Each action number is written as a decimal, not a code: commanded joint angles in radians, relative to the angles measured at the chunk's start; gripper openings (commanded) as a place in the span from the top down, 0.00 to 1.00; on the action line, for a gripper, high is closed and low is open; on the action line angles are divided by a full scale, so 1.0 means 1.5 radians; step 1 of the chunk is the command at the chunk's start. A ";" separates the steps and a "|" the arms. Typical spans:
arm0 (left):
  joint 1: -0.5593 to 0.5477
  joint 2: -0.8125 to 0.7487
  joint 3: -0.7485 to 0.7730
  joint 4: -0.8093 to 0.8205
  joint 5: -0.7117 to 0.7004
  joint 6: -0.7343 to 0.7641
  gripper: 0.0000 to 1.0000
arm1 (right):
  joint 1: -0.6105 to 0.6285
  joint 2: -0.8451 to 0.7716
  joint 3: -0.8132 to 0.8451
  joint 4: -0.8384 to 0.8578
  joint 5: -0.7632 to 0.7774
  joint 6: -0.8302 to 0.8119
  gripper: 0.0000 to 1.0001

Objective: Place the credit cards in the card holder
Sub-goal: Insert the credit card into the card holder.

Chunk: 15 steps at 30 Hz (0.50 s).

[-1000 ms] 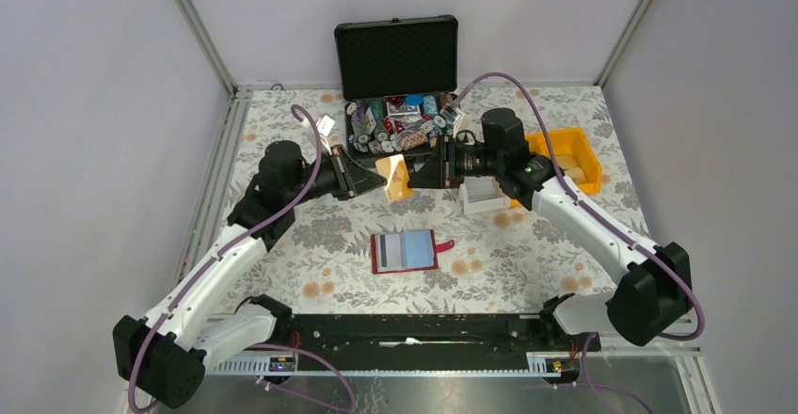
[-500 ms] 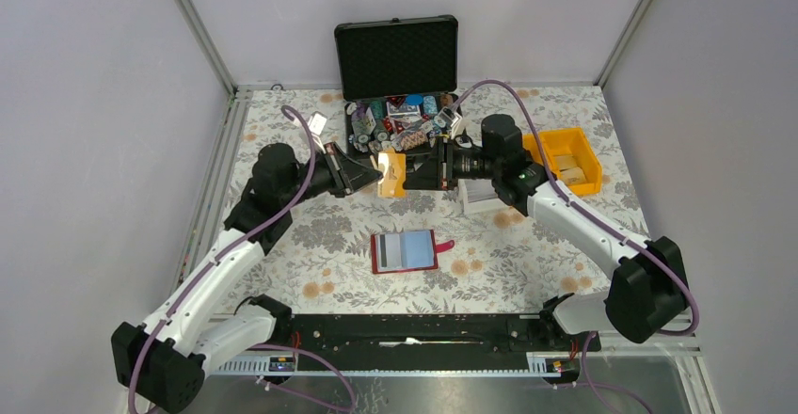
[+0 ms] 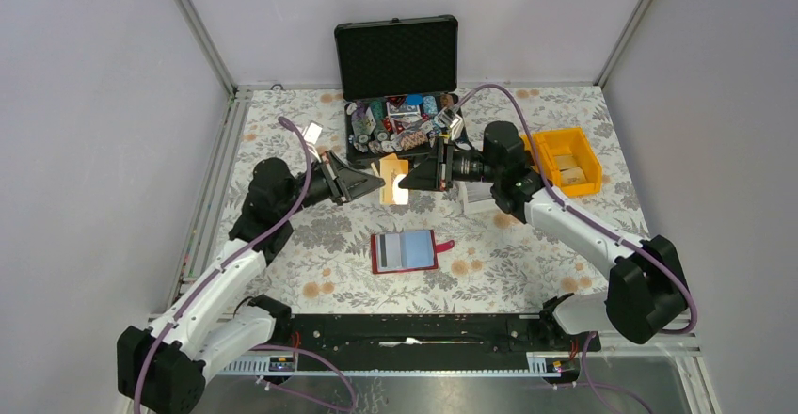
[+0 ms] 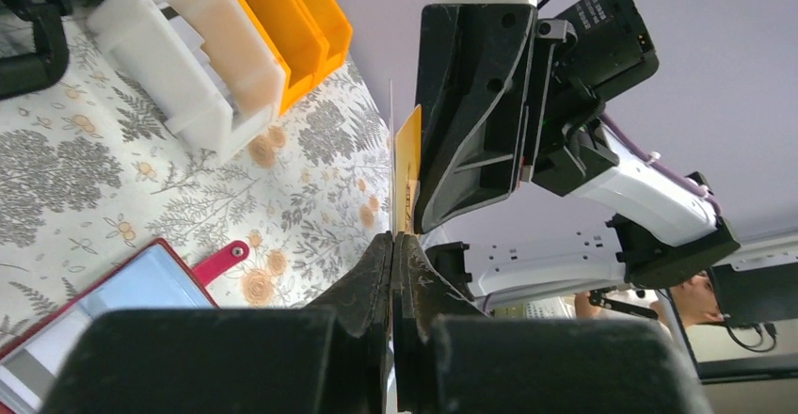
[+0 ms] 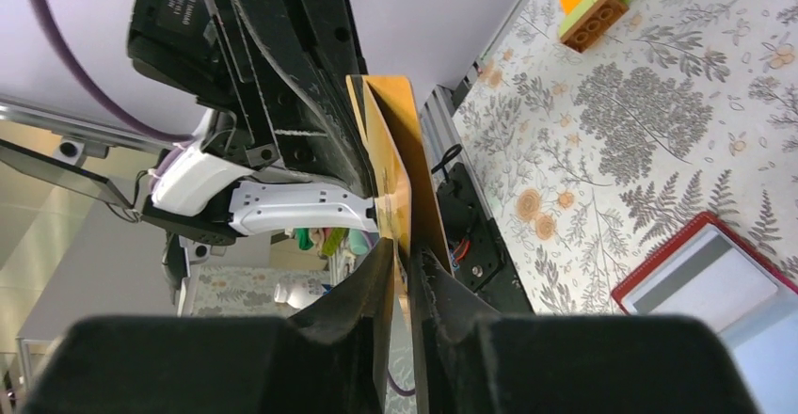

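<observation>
The card holder (image 3: 406, 251) lies open on the floral table, dark red, with pale blue and grey credit cards in its slots; it also shows in the wrist views (image 4: 122, 306) (image 5: 725, 278). Above the table, between the arms, tan-gold credit cards (image 3: 392, 174) stand on edge. My left gripper (image 3: 376, 184) is shut on their left side, with a thin card edge (image 4: 406, 165) rising from its closed jaws. My right gripper (image 3: 408, 179) faces it, jaws closed on the gold cards (image 5: 393, 160), which splay apart into two leaves.
A black hard case (image 3: 396, 61) with poker chips (image 3: 395, 124) stands open just behind the grippers. A white bin (image 3: 480, 198) and a yellow bin (image 3: 567, 162) sit to the right. Small toy bricks (image 5: 598, 5) lie on the cloth.
The left gripper has barely moved. The right gripper has barely moved either. The gold cards stay gripped between both and now sit more tilted.
</observation>
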 commanded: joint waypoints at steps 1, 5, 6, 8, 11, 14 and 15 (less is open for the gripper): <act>0.003 -0.023 -0.012 0.062 0.050 -0.032 1.00 | 0.011 -0.031 -0.010 0.150 -0.003 0.059 0.82; 0.005 -0.034 -0.020 0.070 0.049 -0.040 1.00 | 0.012 -0.029 -0.008 0.173 -0.004 0.074 0.82; 0.005 -0.035 -0.022 0.073 0.050 -0.043 1.00 | 0.011 -0.029 -0.007 0.177 -0.003 0.077 0.84; 0.006 -0.037 -0.025 0.082 0.050 -0.050 1.00 | 0.011 -0.031 -0.007 0.175 0.001 0.078 0.92; 0.015 -0.048 -0.038 0.100 0.035 -0.069 1.00 | 0.012 -0.045 -0.008 0.128 0.028 0.051 1.00; 0.027 -0.065 -0.046 0.108 0.019 -0.079 1.00 | 0.012 -0.073 -0.005 0.049 0.062 -0.003 1.00; 0.032 -0.069 -0.049 0.109 0.017 -0.081 1.00 | 0.011 -0.085 -0.003 0.022 0.071 -0.017 1.00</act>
